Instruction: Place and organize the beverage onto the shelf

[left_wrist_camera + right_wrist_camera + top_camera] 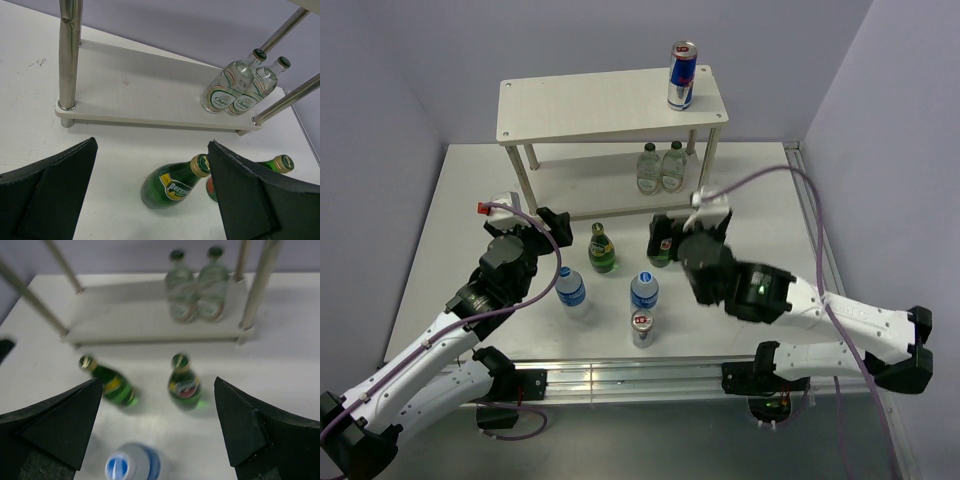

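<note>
The shelf (590, 100) stands at the back of the table with one slim can (682, 75) on its top board. Two clear glass bottles (660, 167) are on its lower board (140, 95). More of the beverage stands on the table: two green bottles (603, 250) (661, 250), two blue-capped plastic bottles (570, 288) (644, 291) and a can (642, 328). My left gripper (554, 226) is open, left of the green Perrier bottle (175, 182). My right gripper (666, 232) is open above the other green bottle (184, 385), holding nothing.
Thin metal shelf legs (67, 55) (257, 285) stand between the table and the lower tier. The two clear bottles (197, 290) fill the right end of the lower board (125, 315). Walls close in behind and at both sides.
</note>
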